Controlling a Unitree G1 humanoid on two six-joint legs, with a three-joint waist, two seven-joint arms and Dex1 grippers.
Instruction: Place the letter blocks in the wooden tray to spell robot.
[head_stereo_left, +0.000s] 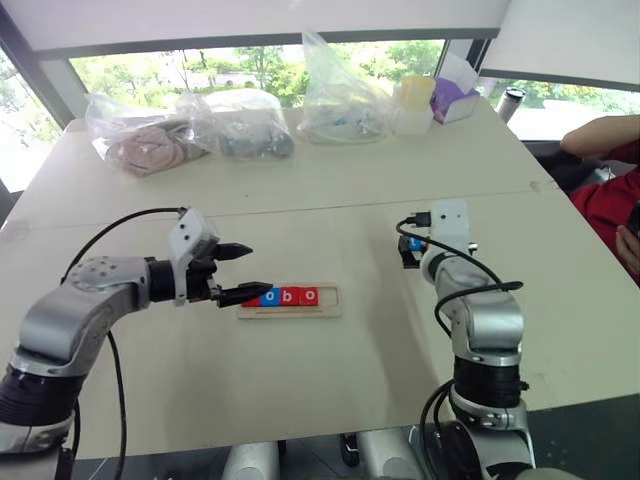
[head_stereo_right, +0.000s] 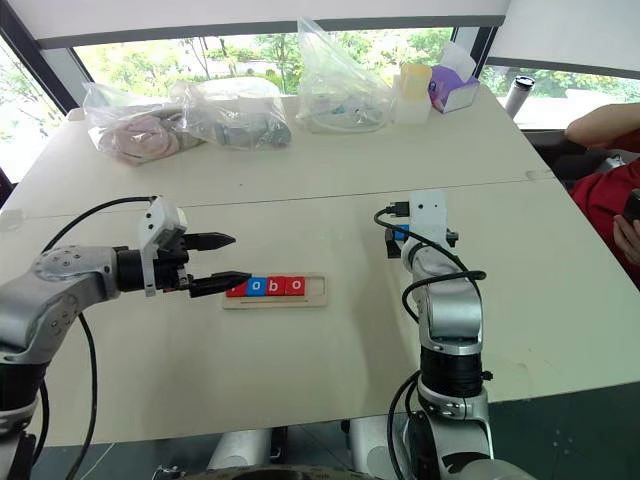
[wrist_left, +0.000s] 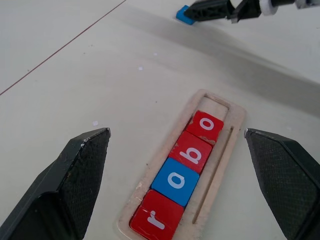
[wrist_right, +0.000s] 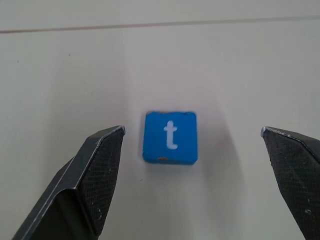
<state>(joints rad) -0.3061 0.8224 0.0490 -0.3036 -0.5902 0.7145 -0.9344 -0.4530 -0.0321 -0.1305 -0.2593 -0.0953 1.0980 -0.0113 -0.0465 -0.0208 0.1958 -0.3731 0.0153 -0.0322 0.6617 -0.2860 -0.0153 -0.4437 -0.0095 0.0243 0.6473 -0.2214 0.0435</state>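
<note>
Both grippers wide apart, four tiles seated, "t" waiting outside

Hovering over the table with fingers spread wide and holding nothing: right gripper, framing the blue "t" block in the gap between its fingers without touching it. Lying flat on the bare tabletop, that tile, well apart from the wooden tray and off to its right.

Hanging at the tray's left end, fingers likewise fully apart and empty: left gripper, its lower fingertip just above the tray's left end, touching or not impossible to tell.

Sitting in the tray in one row, reading from the left: red "r" block, blue "o" block, red "b" block, red "o" block. Showing bare wood at the right end, one slot beyond the last tile.

Resting along the far edge of the table: clear plastic bags with bundled contents, a yellow container and a purple box. Showing at the right edge, a person's red sleeve.
</note>
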